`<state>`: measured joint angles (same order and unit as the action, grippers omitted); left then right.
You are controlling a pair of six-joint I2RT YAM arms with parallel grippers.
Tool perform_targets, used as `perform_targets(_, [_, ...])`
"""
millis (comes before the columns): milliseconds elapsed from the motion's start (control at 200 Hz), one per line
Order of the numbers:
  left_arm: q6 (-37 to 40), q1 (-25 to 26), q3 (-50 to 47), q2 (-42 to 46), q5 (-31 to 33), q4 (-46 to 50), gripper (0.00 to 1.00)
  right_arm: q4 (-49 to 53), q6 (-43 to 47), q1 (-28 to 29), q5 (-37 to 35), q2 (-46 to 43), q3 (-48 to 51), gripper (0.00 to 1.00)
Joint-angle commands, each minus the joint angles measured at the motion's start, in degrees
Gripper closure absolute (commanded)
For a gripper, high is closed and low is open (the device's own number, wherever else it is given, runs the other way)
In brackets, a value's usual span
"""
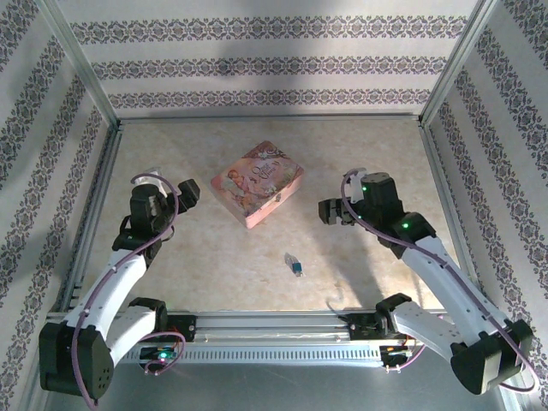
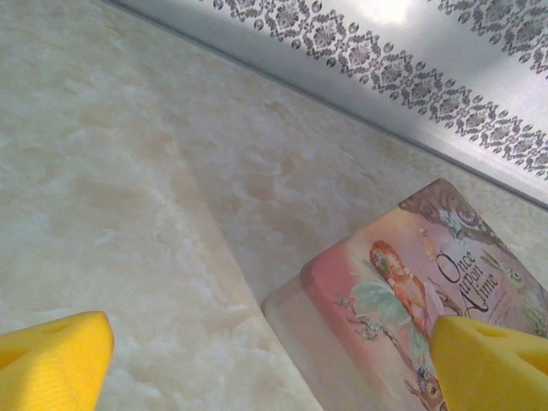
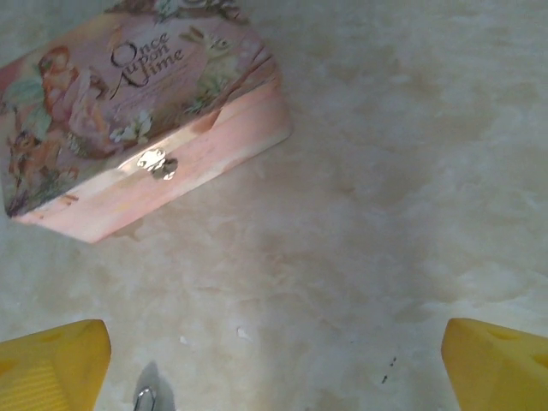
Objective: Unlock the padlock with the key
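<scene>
Right pincer [image 3: 274,368] agape, empty; pink tin [image 1: 257,182] closed.

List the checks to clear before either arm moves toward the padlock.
1. Left pincer open and empty: ok.
2. Right pincer open and empty: ok.
3. Padlock lies free on the table, apart from the pink box: ok.
4. Key located: cannot tell.
5. Padlock shackle open or shut: cannot tell, too small.
</scene>
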<state>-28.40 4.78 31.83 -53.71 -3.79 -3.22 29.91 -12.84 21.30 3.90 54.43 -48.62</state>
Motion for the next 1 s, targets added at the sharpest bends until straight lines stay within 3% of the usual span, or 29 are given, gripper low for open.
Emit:
perform_targets(0, [2.0,-1.04,-0.08,1.57,1.79,-1.09,0.05,-3.95,0.89,-2.46,0.11,-2.1,0.99,0.02])
perform_targets(480, [4.8,-1.87,-2.45,3.67,8.62,-0.43,0.02,-12.68,-1.41,-11.06,0.58,-5.36,7.87,0.02])
perform_targets(755, [7.55,-2.83,-2.32,3.58,15.43,2.39,0.01,-30.59,8.27,-12.74,-5.95,-6.47,17.72,0.02])
perform_targets(994, [8.28,-3.33,-3.09,3.88,16.86,2.49,0.0,-42.47,8.32,-20.62,-6.76,-1.41,23.95,0.02])
